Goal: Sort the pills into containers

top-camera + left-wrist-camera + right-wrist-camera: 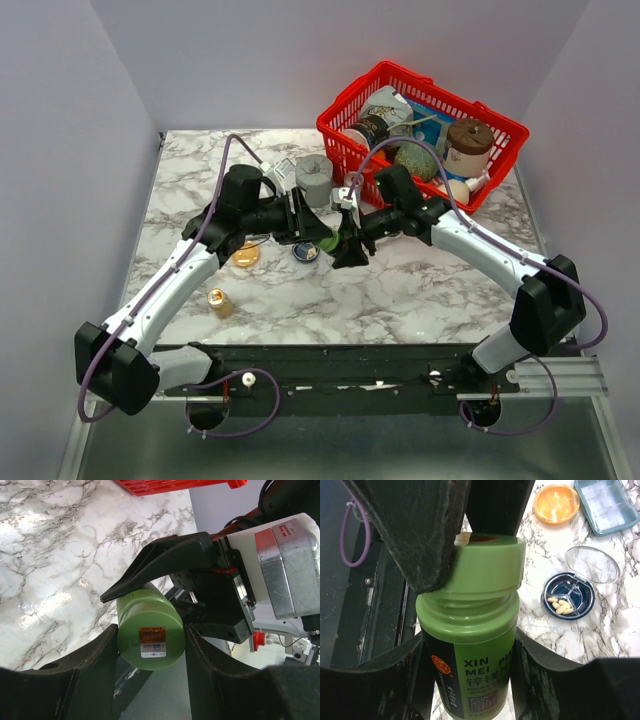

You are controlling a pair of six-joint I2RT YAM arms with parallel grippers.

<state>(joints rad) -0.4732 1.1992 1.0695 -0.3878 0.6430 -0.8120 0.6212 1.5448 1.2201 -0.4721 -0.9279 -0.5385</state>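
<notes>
Green bottle held over counter, body clamped in right claw, cap clamped in left claw. Orange dish and dark blue dish on counter near it, apart; pale pills in blue dish, clear lid flipped open

bottle: green plastic, smooth, soft gloss | cap: same plastic, paper sticker on top | right fingers: black, matt, a little grainy | table: marble pattern, glossy | orange dish: translucent plastic | blue dish: shiny plastic, clear lid | basket: red, glossy
</notes>
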